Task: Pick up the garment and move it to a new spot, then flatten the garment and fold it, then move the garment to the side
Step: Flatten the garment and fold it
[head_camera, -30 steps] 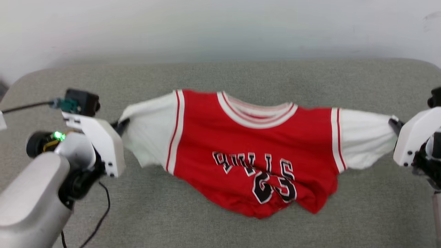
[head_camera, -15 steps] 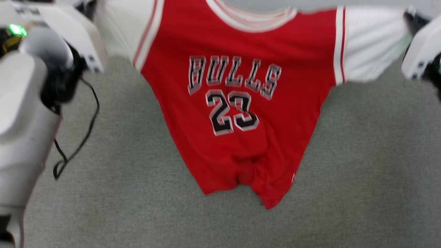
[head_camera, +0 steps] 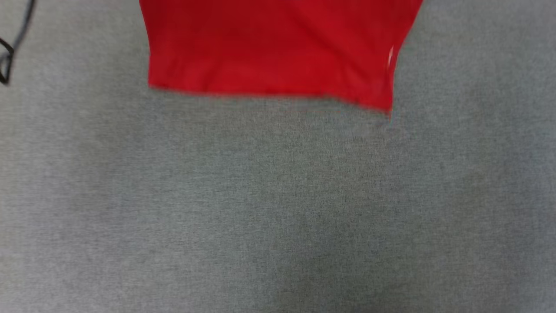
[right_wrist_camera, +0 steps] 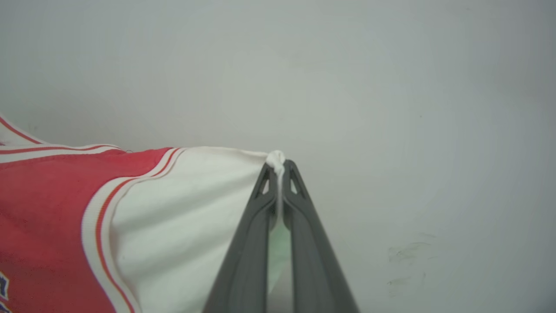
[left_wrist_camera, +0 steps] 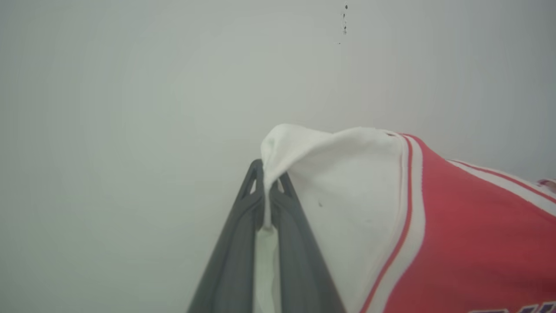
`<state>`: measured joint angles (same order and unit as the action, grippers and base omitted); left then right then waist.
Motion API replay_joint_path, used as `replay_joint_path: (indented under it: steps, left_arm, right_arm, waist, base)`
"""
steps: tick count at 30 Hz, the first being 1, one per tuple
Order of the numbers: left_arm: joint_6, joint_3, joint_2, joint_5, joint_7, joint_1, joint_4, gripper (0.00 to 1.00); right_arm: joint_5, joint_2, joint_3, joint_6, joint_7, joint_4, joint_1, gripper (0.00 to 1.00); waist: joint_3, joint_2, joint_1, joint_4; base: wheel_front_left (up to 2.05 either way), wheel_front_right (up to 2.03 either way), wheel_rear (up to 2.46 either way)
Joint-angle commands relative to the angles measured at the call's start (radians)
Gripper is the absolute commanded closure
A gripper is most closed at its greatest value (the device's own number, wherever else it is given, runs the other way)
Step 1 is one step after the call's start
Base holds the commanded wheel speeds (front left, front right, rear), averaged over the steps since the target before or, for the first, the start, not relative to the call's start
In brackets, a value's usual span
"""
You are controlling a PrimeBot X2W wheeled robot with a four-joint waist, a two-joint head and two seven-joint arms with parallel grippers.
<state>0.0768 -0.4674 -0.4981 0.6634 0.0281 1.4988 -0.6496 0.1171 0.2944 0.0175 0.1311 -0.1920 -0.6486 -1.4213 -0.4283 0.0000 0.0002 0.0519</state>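
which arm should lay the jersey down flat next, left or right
Probably both together: the left hand pinches one white sleeve of the thin red jersey shirt, the right hand pinches the other, and its hem hangs over the grey fabric surface.

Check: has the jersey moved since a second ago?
Yes, upward: the jersey lay crumpled on the grey cushion; now its hem hangs straight. The camera also tilted.

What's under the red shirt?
Under the garment is a grey cloth surface, which reaches past the red hem. The part right behind the red cloth is covered, so I can't see what's there.
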Motion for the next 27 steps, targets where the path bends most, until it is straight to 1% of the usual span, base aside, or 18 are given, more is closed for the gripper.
replay_joint_path:
  steps: [1, 3, 8, 14, 18, 24, 27]
  left_arm:
    - [-0.010, 0.008, 0.003, -0.010, -0.033, 0.071, -0.016, 1.00]
    - [-0.011, 0.014, 0.007, -0.011, -0.046, 0.097, -0.025, 1.00]
    - [-0.030, 0.016, 0.012, -0.030, -0.101, 0.192, -0.063, 1.00]
    - [-0.052, 0.006, 0.019, -0.031, -0.112, 0.247, -0.112, 1.00]
    - [-0.069, 0.002, 0.028, -0.024, -0.121, 0.246, -0.160, 1.00]
    - [-0.117, 0.000, 0.057, 0.007, -0.132, 0.211, -0.248, 1.00]
    - [-0.143, 0.006, 0.074, 0.035, -0.144, 0.175, -0.298, 1.00]
  right_arm:
    - [-0.022, 0.004, 0.005, -0.001, 0.036, -0.018, -0.078, 1.00]
    - [-0.025, 0.005, 0.003, -0.001, 0.051, -0.027, -0.107, 1.00]
    - [-0.045, 0.003, 0.006, -0.001, 0.113, -0.079, -0.225, 1.00]
    - [-0.039, -0.006, 0.036, -0.001, 0.147, -0.146, -0.294, 1.00]
    - [-0.034, -0.015, 0.056, -0.001, 0.153, -0.193, -0.298, 1.00]
    - [-0.012, -0.044, 0.092, -0.001, 0.154, -0.254, -0.252, 1.00]
    - [0.019, -0.068, 0.113, -0.001, 0.152, -0.283, -0.212, 1.00]
  waist:
    - [-0.041, 0.0000, -0.0002, 0.014]
    - [-0.048, 0.0000, -0.0002, 0.016]
    - [-0.075, 0.0000, -0.0002, 0.027]
    - [-0.100, 0.0000, -0.0002, 0.035]
    - [-0.117, 0.0000, -0.0002, 0.035]
    - [-0.138, 0.0000, -0.0002, 0.031]
    - [-0.136, 0.0000, -0.0002, 0.029]
  base:
    - [0.00, 0.00, 0.00]
    - [0.00, 0.00, 0.00]
    - [0.00, 0.00, 0.00]
    - [0.00, 0.00, 0.00]
    - [0.00, 0.00, 0.00]
    - [0.00, 0.00, 0.00]
    - [0.00, 0.00, 0.00]
